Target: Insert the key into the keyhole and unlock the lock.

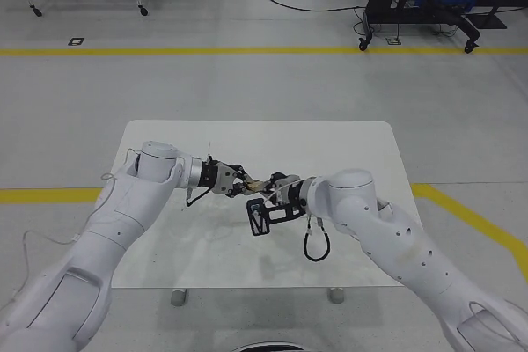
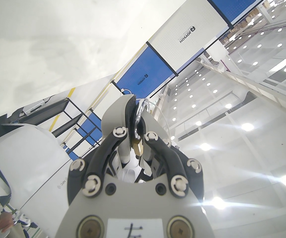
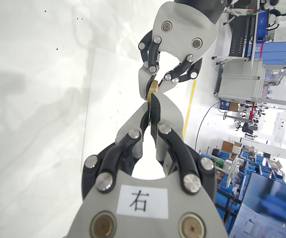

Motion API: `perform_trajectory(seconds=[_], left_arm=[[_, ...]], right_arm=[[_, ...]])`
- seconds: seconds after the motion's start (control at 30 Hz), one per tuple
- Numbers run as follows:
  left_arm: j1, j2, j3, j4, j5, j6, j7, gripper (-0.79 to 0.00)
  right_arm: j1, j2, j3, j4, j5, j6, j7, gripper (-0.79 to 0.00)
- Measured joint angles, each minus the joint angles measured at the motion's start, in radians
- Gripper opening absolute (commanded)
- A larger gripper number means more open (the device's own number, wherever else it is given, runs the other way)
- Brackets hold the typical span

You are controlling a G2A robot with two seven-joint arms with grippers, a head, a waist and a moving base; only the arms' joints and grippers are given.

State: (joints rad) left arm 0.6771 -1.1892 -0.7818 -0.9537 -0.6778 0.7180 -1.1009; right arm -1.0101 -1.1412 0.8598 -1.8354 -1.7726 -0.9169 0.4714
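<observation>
A brass padlock hangs in the air over the middle of the white table, between the two grippers. My left gripper is shut on it: the silver shackle runs between the pads and the brass body sits near the fingertips. In the right wrist view the lock's brass body faces my right gripper. That gripper is shut on a thin key, whose edge barely shows between the pads. The key's tip meets the lock body; the keyhole itself is hidden.
Both grippers meet above the white table, whose top is bare around them. A black cable loop hangs below the right arm. Table edges lie well away on all sides.
</observation>
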Motion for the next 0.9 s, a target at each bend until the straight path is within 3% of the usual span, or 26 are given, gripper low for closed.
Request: perform_trajectory(seconds=[0.07,0.17,0.27,0.3,0.4,0.47,0.5,0.53,0.57,0.7,0.9], left_arm=[[0.0,0.001,-0.003,-0.001,0.0,-0.003,0.007,-0.785],[0.002,0.001,-0.011,-0.006,-0.006,-0.011,0.029,-0.785],[0.005,0.001,-0.018,-0.01,-0.014,-0.019,0.038,-0.785],[0.005,0.001,-0.021,-0.01,-0.018,-0.023,0.042,-0.785],[0.007,-0.001,-0.034,-0.008,-0.039,-0.048,0.056,-0.785],[0.009,-0.003,-0.048,-0.004,-0.061,-0.08,0.071,-0.785],[0.012,-0.004,-0.058,-0.002,-0.077,-0.109,0.086,-0.785],[0.014,-0.006,-0.065,-0.003,-0.083,-0.139,0.104,-0.785],[0.017,-0.007,-0.072,-0.007,-0.081,-0.177,0.128,-0.785],[0.044,-0.009,-0.09,-0.048,-0.042,-0.355,0.245,-0.785],[0.094,-0.001,-0.099,-0.144,0.071,-0.482,0.335,-0.785]], right_arm=[[-0.001,-0.001,0.002,-0.002,0.005,0.006,0.0,-0.043],[-0.011,0.002,0.02,-0.012,0.015,0.023,-0.014,-0.16],[-0.036,0.01,0.057,-0.036,0.02,0.044,-0.049,-0.191],[-0.051,0.014,0.078,-0.049,0.023,0.054,-0.071,-0.311],[-0.101,0.029,0.137,-0.08,0.024,0.07,-0.147,-0.508],[-0.134,0.039,0.173,-0.091,0.021,0.076,-0.206,-0.554],[-0.156,0.045,0.196,-0.091,0.018,0.08,-0.248,-0.619],[-0.172,0.049,0.212,-0.087,0.019,0.085,-0.281,-0.748],[-0.186,0.052,0.227,-0.077,0.027,0.09,-0.318,-0.785],[-0.216,0.064,0.283,-0.002,0.078,0.071,-0.487,-0.785],[-0.185,0.075,0.292,0.101,0.083,-0.044,-0.592,-0.785]])
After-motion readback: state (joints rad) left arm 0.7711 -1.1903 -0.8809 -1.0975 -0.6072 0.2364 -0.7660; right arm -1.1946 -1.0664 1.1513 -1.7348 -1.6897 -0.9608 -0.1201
